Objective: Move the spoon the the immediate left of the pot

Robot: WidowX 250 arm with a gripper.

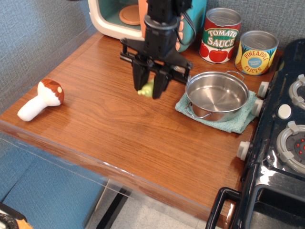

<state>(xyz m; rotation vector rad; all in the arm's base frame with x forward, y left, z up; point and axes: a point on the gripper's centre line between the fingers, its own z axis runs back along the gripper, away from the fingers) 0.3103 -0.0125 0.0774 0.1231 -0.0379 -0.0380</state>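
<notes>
My black gripper hangs low over the wooden table, just left of the pot. Its fingers are shut on the spoon, whose light yellow-green handle shows between them. The spoon's silver bowl is hidden. The pot is a shallow shiny steel one with wire loop handles. It stands on a teal cloth at the right side of the table.
A toy mushroom lies near the left edge. A toy microwave stands at the back, partly behind the arm. Tomato sauce and pineapple cans stand behind the pot. A black toy stove borders the right.
</notes>
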